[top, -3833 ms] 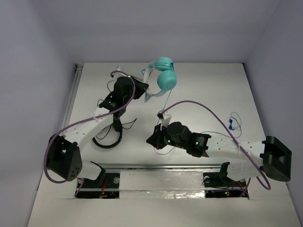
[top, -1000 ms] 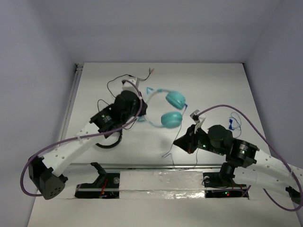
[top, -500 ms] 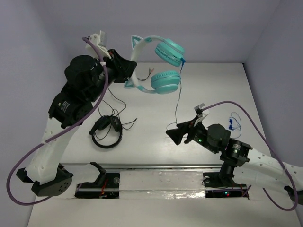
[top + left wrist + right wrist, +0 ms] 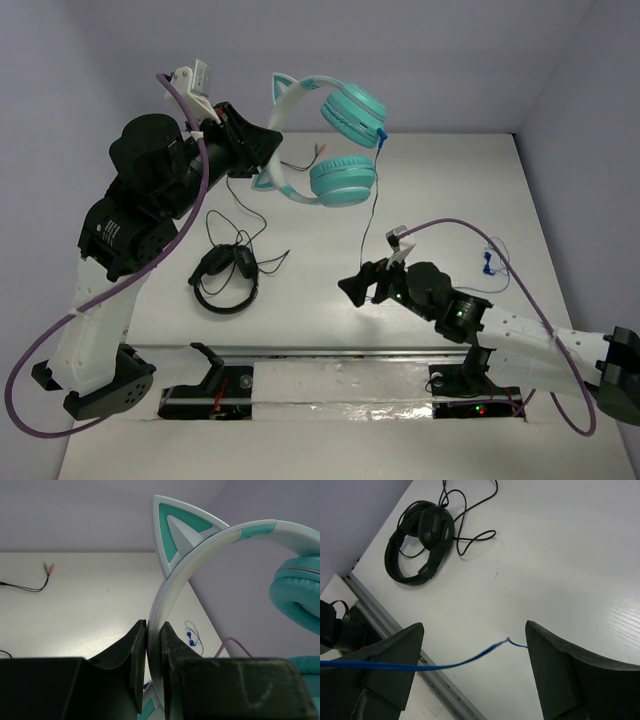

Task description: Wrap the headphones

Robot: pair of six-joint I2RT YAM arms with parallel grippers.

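High over the table's [image 4: 440, 190] far half, the headphones [image 4: 343, 183] hang in the air, with the left gripper [image 4: 153, 630] clamped on their pale headband beside a cat ear. Their blue cord [image 4: 374, 195] drops to the right gripper [image 4: 474, 632], whose jaws stand wide apart with the cord running between them. A black headset [image 4: 427, 530] lies on the table near the left arm.

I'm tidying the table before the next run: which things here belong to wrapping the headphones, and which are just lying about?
In the job:
- teal cat-ear headphones, headband pinched in the left claw
- their blue cord, passing through the open right claw

Lying about:
- black headphones
- thin black wire with coloured plugs
- small blue wire bundle
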